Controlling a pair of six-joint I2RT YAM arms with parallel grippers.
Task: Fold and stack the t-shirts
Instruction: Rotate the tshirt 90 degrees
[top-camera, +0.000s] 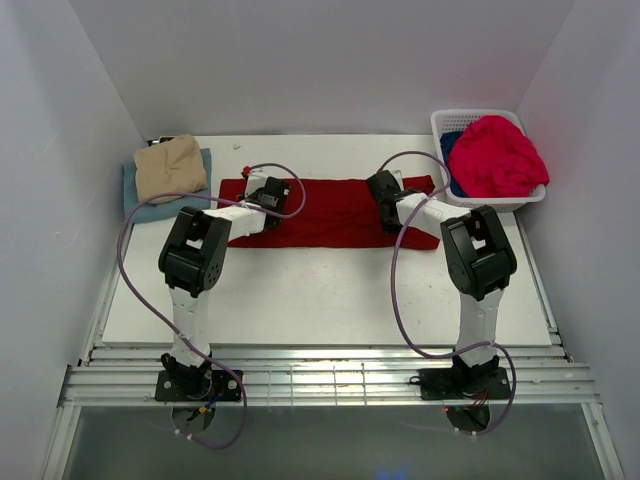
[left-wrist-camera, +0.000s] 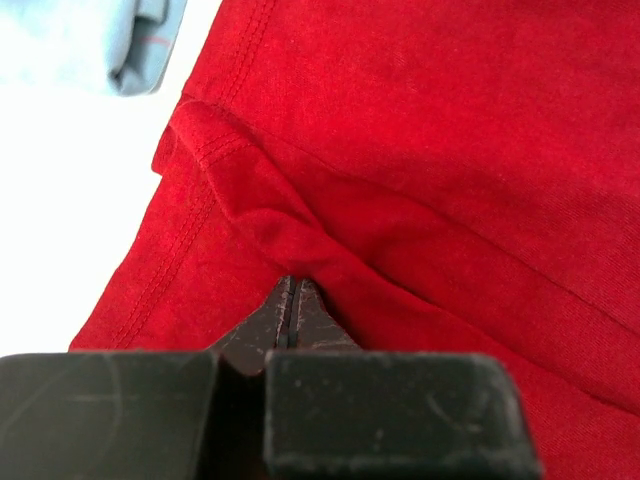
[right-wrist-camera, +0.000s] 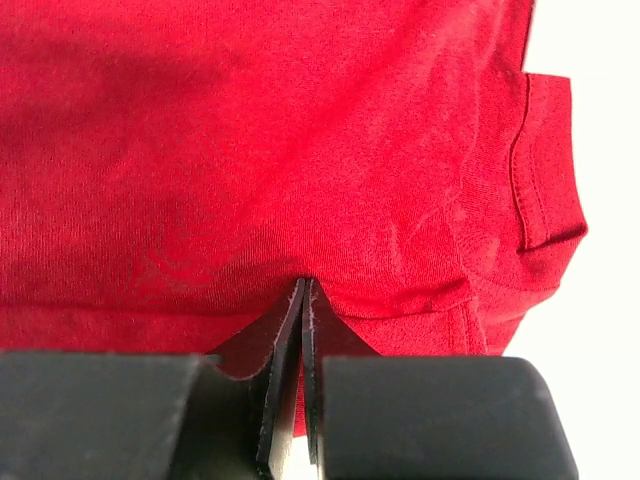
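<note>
A dark red t-shirt (top-camera: 335, 212) lies spread across the middle of the white table. My left gripper (top-camera: 272, 194) is shut on a raised fold of it near its left end; the fingertips (left-wrist-camera: 293, 287) pinch bunched red cloth (left-wrist-camera: 420, 150). Near the shirt's right end, my right gripper (top-camera: 386, 196) is shut on the cloth too, with its tips (right-wrist-camera: 305, 292) closed on the near hem of the red fabric (right-wrist-camera: 250, 140). At the back left, a folded tan t-shirt (top-camera: 170, 166) rests on a light blue t-shirt (top-camera: 140, 207), whose corner (left-wrist-camera: 140, 40) shows in the left wrist view.
A white lattice basket (top-camera: 470, 119) stands at the back right, holding a crumpled pinkish-red t-shirt (top-camera: 500, 156) and a deep blue t-shirt (top-camera: 452, 146). White walls close in the table on three sides. Bare table (top-camera: 320, 295) lies between the red shirt and the arm bases.
</note>
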